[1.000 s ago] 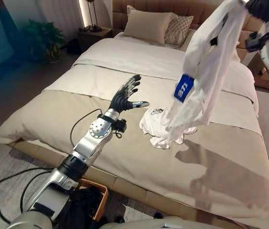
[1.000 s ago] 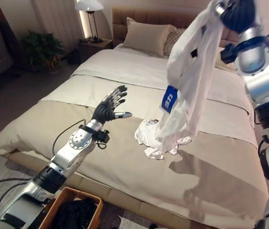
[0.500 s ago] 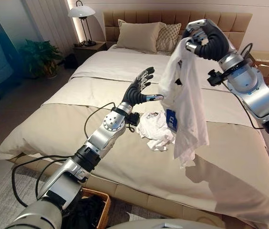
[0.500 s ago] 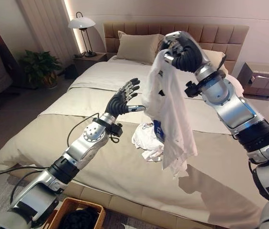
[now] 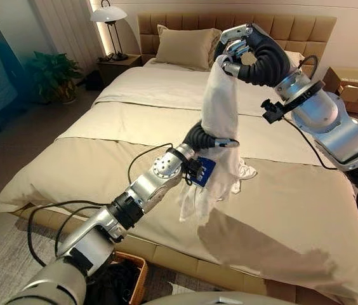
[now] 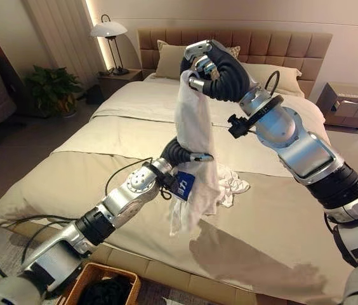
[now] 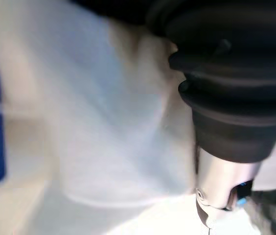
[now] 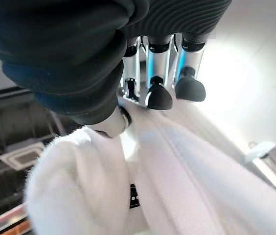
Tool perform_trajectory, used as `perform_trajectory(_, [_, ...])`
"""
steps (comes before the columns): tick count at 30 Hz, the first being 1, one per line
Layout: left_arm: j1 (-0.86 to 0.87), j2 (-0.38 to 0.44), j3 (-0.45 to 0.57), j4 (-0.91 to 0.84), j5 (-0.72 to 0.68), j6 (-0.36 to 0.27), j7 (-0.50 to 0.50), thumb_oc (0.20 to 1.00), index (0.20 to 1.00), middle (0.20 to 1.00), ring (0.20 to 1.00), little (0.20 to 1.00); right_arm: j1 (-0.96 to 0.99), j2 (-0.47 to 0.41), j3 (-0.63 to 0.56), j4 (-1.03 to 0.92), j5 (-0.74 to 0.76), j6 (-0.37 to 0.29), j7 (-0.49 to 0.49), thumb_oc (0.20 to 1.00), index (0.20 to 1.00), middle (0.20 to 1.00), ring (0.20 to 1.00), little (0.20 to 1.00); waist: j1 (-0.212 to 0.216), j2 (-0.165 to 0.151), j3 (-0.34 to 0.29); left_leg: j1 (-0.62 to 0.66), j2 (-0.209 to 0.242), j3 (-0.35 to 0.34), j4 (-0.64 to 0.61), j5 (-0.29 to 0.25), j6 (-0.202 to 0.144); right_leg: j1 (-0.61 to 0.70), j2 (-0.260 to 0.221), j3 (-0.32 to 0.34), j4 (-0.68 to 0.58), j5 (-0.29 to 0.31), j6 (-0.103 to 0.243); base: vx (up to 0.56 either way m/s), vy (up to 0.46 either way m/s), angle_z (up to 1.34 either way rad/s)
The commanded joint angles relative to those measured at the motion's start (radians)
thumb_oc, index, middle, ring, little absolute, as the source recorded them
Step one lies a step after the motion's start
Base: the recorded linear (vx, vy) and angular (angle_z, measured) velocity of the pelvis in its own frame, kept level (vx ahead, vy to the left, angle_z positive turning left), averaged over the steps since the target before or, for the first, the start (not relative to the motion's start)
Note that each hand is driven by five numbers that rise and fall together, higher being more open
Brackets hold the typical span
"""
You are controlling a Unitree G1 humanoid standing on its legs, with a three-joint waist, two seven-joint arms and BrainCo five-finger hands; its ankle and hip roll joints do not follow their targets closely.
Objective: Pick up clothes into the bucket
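A long white shirt (image 5: 220, 108) with a blue label (image 5: 203, 170) hangs over the bed. My right hand (image 5: 250, 52) holds it up by its top, fingers (image 8: 158, 96) curled into the cloth (image 8: 177, 171). My left hand (image 5: 203, 136) is open against the shirt at mid-height, its thumb (image 5: 225, 143) laid across the front and its fingers hidden behind the cloth (image 7: 103, 122). A second white garment (image 6: 233, 184) lies crumpled on the beige bed cover just behind the hanging one. The wicker basket (image 5: 138, 270) stands on the floor at the bed's foot, below my left arm, with dark clothes inside.
The wide bed (image 5: 71, 165) spreads out ahead, pillows (image 5: 182, 47) at its headboard. A lamp (image 5: 108, 16) on a nightstand and a plant (image 5: 55, 73) stand at the far left. Boxes (image 5: 350, 89) sit at the far right.
My right hand swung the shirt leftward and lowered it a little. My left hand, open beside it before, now is against the shirt's middle.
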Motion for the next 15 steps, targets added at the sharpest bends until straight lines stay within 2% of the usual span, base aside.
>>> perform_trajectory(1, [-0.143,0.035,-0.092,-0.011,-0.140,-0.006,-0.099,1.000,1.000,1.000,1.000,1.000,-0.035,-0.014,-0.006,-0.039,0.050,-0.058,-0.009,0.200,0.200,0.200,0.200,0.200,0.021,-0.040,-0.059,-0.055,-0.006,-0.022,0.099,-0.077,-0.016,-0.059,-0.070,-0.031,0.113,-0.030,0.058,0.00,0.006,0.09])
perform_trajectory(4, [-0.173,0.083,-0.148,-0.037,-0.200,0.014,-0.134,1.000,1.000,1.000,1.000,1.000,-0.040,-0.011,0.011,-0.034,0.053,-0.063,-0.005,0.200,0.200,0.200,0.200,0.200,0.022,-0.039,-0.059,-0.056,-0.007,-0.023,0.100,-0.077,-0.016,-0.058,-0.071,-0.034,0.113,-0.028,0.060,0.01,0.005,0.09])
perform_trajectory(7, [-0.176,0.104,-0.155,-0.030,-0.179,0.011,-0.135,1.000,1.000,1.000,1.000,1.000,-0.037,-0.007,0.012,-0.030,0.047,-0.063,-0.008,0.200,0.200,0.200,0.200,0.200,0.026,-0.039,-0.059,-0.059,-0.009,-0.027,0.102,-0.076,-0.015,-0.059,-0.073,-0.037,0.114,-0.028,0.061,0.00,0.001,0.01])
perform_trajectory(8, [-0.173,0.101,-0.151,-0.025,-0.175,0.009,-0.136,0.476,0.476,0.476,0.476,0.476,-0.036,-0.005,0.012,-0.030,0.044,-0.063,-0.008,0.200,0.200,0.200,0.200,0.200,0.026,-0.040,-0.058,-0.060,-0.010,-0.028,0.103,-0.076,-0.014,-0.060,-0.073,-0.037,0.115,-0.028,0.061,0.00,0.000,0.00])
perform_trajectory(9, [-0.162,0.095,-0.138,-0.016,-0.174,0.005,-0.129,0.200,0.200,0.200,0.200,0.200,-0.034,0.000,0.008,-0.033,0.041,-0.063,-0.010,0.200,0.200,0.200,0.200,0.200,0.027,-0.040,-0.056,-0.060,-0.011,-0.029,0.103,-0.076,-0.014,-0.061,-0.074,-0.037,0.116,-0.029,0.061,0.00,0.000,0.00])
perform_trajectory(15, [-0.079,0.055,-0.048,0.015,-0.145,-0.010,-0.093,0.200,0.200,0.200,0.200,0.200,0.012,0.034,-0.049,-0.046,0.016,-0.064,-0.026,0.200,0.200,0.200,0.200,0.200,0.034,-0.044,-0.054,-0.062,-0.017,-0.032,0.105,-0.080,-0.008,-0.061,-0.078,-0.039,0.123,-0.032,0.061,0.00,0.000,0.00])
